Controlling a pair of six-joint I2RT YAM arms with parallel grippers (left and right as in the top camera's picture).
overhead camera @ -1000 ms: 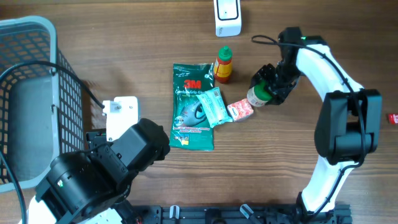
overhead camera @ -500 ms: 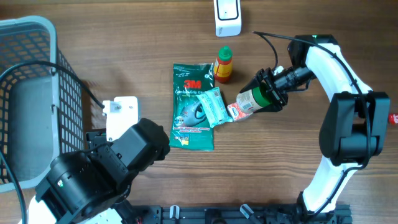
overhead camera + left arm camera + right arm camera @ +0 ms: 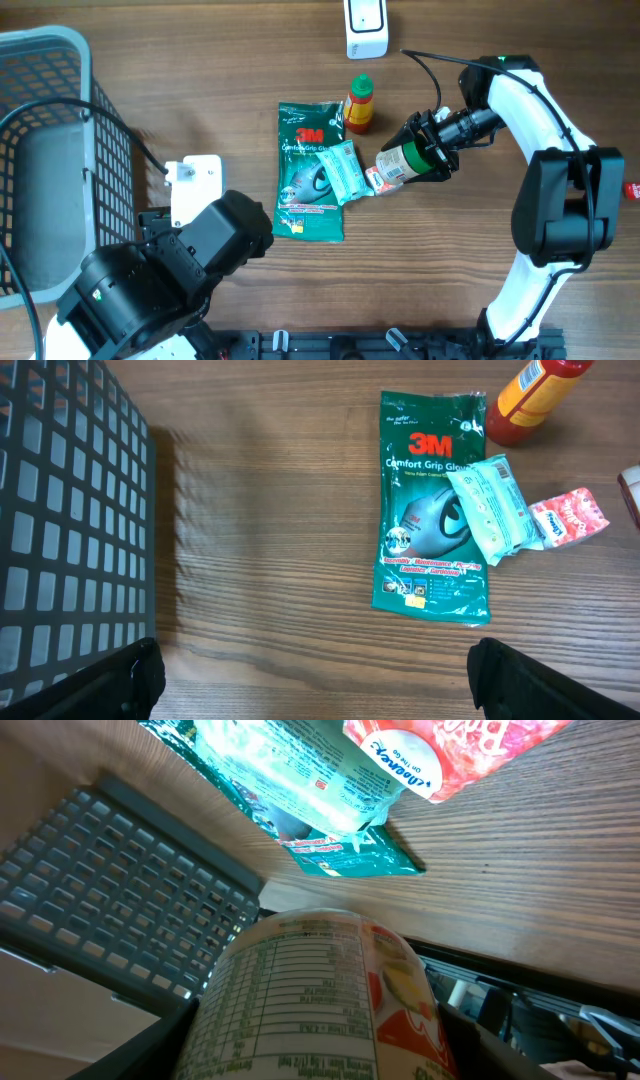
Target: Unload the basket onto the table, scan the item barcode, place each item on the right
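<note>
Overhead, item: a small bottle (image 3: 398,163) lies sideways in the right gripper (image 3: 428,154), right of the middle of the wooden table (image 3: 200,90).
Overhead, look: the bottle's body is mostly pale label with a dark green band at the gripper end, and its free end points left at the red-and-white sachet (image 3: 383,178).
Right wrist, label: the bottle fills the lower frame, showing a white label with a printed table in green text and a red-and-yellow picture at its right.
Right pincer: its dark fingers (image 3: 160,1050) sit on either side of the bottle, pinching it across its width.
Left pincer: the left gripper (image 3: 320,680) is spread wide over bare wood, with one tip in each lower corner of the left wrist view and nothing between them.
Neighbours: a green 3M pack (image 3: 308,170) lies flat with a teal sachet (image 3: 345,172) on its right edge. An orange sauce bottle (image 3: 360,103) stands just above them, and a white device (image 3: 366,28) sits at the top edge.
Basket: the grey basket (image 3: 40,150) is at the far left.
Cut off: the white device and the basket run out of the overhead frame.
Hard to tell: no barcode is readable in any view, the label text is too small to read, and it is unclear whether the bottle touches the sachet or the table.
</note>
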